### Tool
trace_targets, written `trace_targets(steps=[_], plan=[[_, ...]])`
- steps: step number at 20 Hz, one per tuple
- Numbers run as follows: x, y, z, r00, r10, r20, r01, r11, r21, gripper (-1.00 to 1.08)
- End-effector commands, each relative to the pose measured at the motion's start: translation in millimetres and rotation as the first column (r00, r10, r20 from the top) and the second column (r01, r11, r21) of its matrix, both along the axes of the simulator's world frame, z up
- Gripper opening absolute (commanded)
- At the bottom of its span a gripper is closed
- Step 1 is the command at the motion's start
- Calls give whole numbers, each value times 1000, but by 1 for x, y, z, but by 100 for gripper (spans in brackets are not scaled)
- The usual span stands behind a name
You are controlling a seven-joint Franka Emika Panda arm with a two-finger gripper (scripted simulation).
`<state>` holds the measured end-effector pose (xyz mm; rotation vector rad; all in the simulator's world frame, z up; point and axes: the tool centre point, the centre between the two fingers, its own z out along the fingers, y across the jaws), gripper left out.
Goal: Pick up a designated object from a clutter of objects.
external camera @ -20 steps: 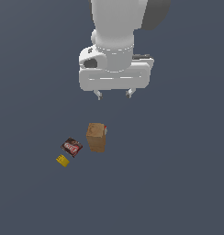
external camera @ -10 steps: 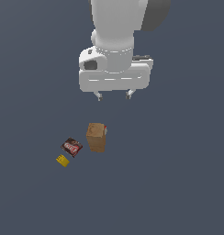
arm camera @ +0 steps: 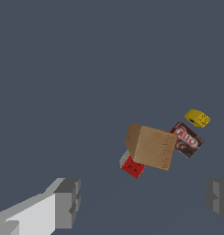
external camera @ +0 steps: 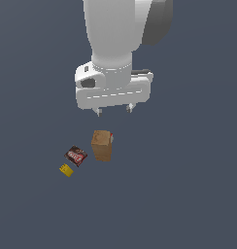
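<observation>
wrist view, tiny yellow wedge (arm camera: 197,118) with dotted face, beside red packet (arm camera: 186,139), hand (arm camera: 143,199) released

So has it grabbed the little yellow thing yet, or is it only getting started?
Only starting. Nothing is picked up: the yellow piece lies on the floor beside the dark red packet, with the brown box next along. The gripper hangs open and empty above the box, off to one side of the yellow piece. Lining up, descending, gripping and lifting are all left.
</observation>
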<state>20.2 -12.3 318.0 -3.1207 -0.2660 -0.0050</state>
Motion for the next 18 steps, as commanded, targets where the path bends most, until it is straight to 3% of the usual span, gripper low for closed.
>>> trace_targets(steps=[1,9,18], plan=[[8,-8,-8,999,35,0,-35,999,0,100],[36,-44,-43,985,175,2,-175,985,-1,100],[61,-89,-88,942,334,3,-334,942,-3,100]])
